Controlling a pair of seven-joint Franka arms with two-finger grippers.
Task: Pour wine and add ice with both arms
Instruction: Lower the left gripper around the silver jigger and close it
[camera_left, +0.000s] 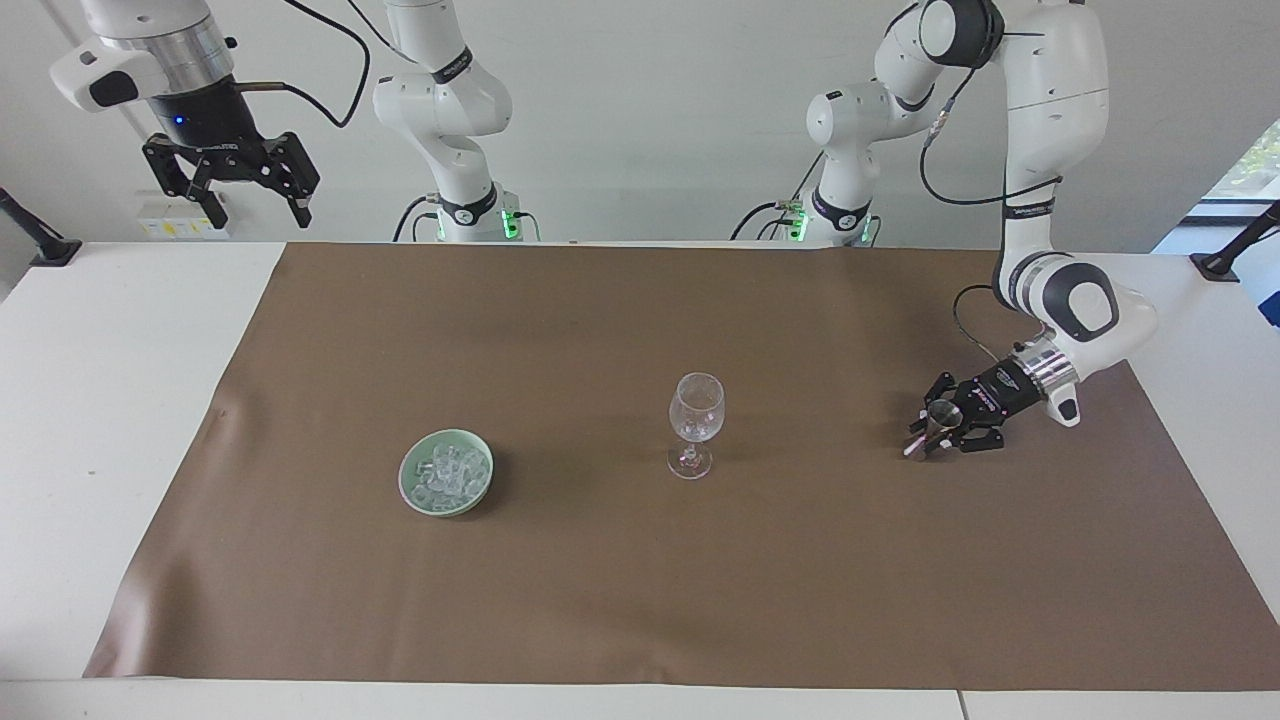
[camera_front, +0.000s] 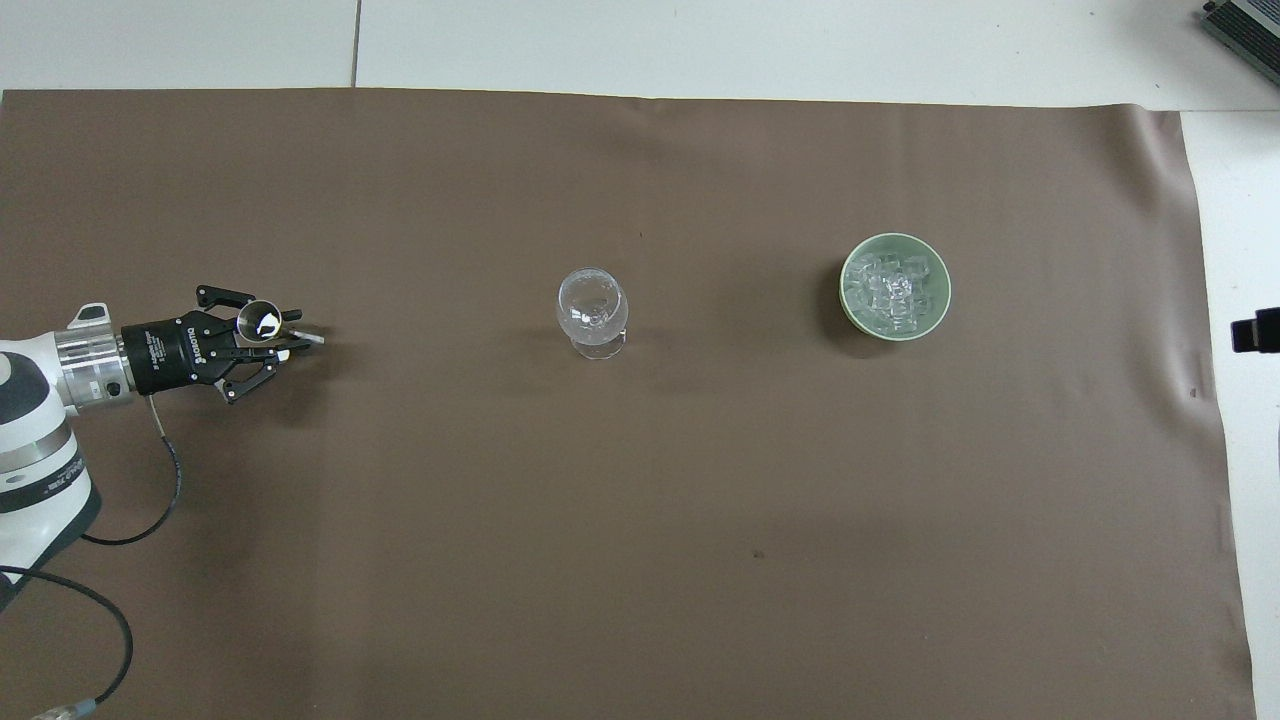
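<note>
1. A white table (camera_left: 120, 420) is covered over most of its top by a brown mat (camera_left: 640, 560).
2. The left arm (camera_left: 1050, 200) is bent down toward its own end of the mat; the right arm (camera_left: 150, 50) is held raised and waiting above the table's corner at its own end.
3. The right gripper (camera_left: 245, 185) is seen with its fingers spread wide and nothing between them.
4. The left gripper (camera_left: 940, 432) is lowered close to the mat, and its fingers are drawn in around a small metal measuring cup (camera_left: 940, 420); whether the cup is fully clamped cannot be told.
5. A clear wine glass (camera_left: 695, 425) is stood upright near the mat's middle, between the cup and the bowl.
6. A pale green bowl (camera_left: 410, 490) is set toward the right arm's end, well apart from the glass.
7. The ice (camera_left: 447, 470) is heaped inside the bowl.
</note>
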